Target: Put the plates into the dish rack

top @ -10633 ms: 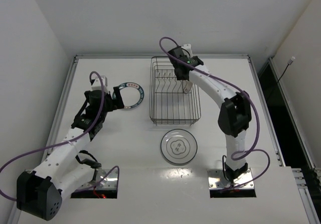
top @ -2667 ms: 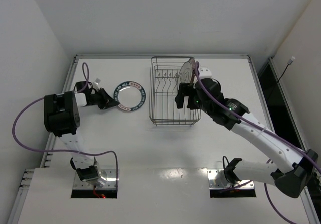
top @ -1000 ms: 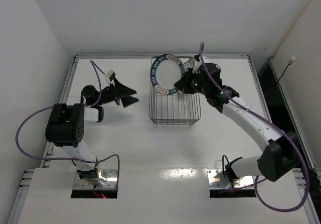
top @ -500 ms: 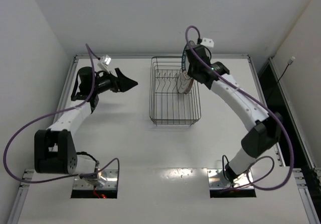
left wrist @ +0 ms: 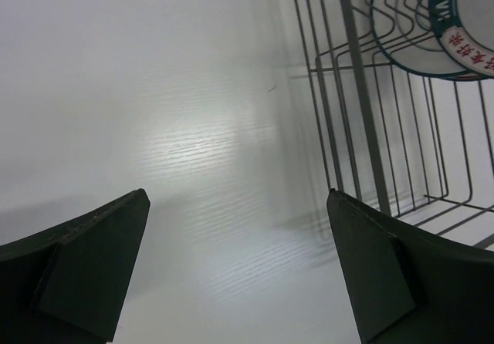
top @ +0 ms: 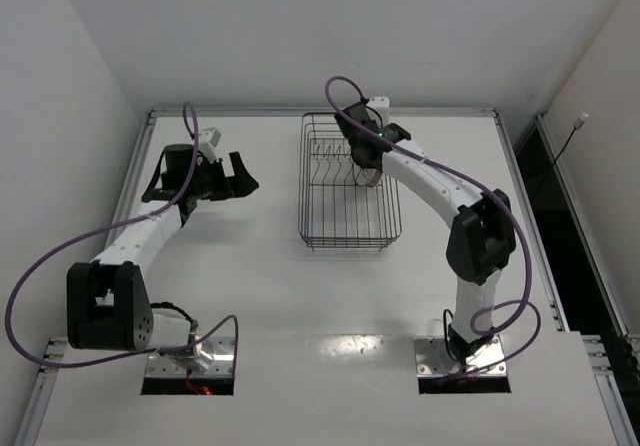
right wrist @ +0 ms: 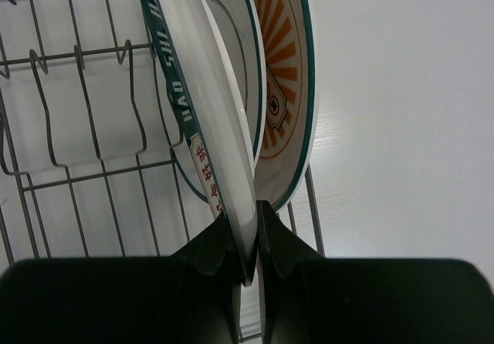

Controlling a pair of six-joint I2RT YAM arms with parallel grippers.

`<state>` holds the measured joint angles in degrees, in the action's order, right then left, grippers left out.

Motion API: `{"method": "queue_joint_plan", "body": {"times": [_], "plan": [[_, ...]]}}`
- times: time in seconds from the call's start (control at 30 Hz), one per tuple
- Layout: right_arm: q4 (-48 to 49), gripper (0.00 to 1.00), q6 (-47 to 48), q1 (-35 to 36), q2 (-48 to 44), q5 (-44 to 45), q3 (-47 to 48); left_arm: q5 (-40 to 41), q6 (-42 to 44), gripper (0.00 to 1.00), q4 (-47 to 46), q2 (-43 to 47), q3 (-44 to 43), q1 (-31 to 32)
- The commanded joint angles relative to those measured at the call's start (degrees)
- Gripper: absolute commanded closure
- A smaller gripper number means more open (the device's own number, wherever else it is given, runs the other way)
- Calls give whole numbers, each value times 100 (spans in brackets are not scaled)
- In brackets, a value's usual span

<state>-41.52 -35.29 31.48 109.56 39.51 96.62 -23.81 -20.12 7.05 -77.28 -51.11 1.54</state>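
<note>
The dish rack (top: pixel 350 211) is a dark wire basket at the table's middle back. In the right wrist view my right gripper (right wrist: pixel 248 222) is shut on the upper edge of the teal-rimmed plate (right wrist: pixel 202 109), which stands upright between the rack's prongs (right wrist: pixel 133 101). Right behind it stand a white plate with a thin dark rim (right wrist: pixel 235 59) and the orange-centred plate (right wrist: pixel 284 74). My left gripper (top: pixel 240 181) hangs open and empty over bare table, left of the rack; its fingers (left wrist: pixel 85 274) are far apart and the rack (left wrist: pixel 363 128) shows at its right.
The table's raised rim (top: pixel 320 112) runs along the back and sides. White walls close in on the left and behind. The right arm's purple cable (top: pixel 340 91) loops above the rack's far end.
The right gripper has brought the teal-rimmed plate down from above the rack into an upright slot beside the other two. The left gripper has dropped slightly and drawn back a little from the rack.
</note>
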Motion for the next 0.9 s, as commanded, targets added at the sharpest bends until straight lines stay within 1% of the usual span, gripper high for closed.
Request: {"method": "queue_joint_plan", "body": {"times": [0.0, 0.13, 0.17, 0.33, 0.43, 0.5, 0.63, 0.73, 0.87], "plan": [[153, 100, 22, 7, 267, 92, 270, 386, 184, 0, 139, 2, -197, 30], [66, 100, -100, 7, 452, -13, 392, 386, 184, 0, 192, -51, -197, 30], [65, 100, -101, 68, 452, 178, 393, 386, 184, 0, 192, -51, -197, 30], [126, 100, -101, 121, -48, 505, 393, 386, 184, 0, 192, -104, -197, 30], [126, 100, 13, 174, -268, 576, 577, 386, 184, 0, 192, -104, -250, 30], [65, 100, 13, 174, -268, 576, 788, 386, 184, 0, 192, -104, -250, 30], [-58, 100, 13, 174, 29, 628, 1034, 386, 184, 0, 192, -104, -250, 30], [-58, 100, -48, 174, 118, 576, 1034, 439, 184, 0, 192, -104, -250, 30], [30, 100, -101, 174, 171, 453, 728, 439, 184, 0, 192, -104, -250, 30]]}}
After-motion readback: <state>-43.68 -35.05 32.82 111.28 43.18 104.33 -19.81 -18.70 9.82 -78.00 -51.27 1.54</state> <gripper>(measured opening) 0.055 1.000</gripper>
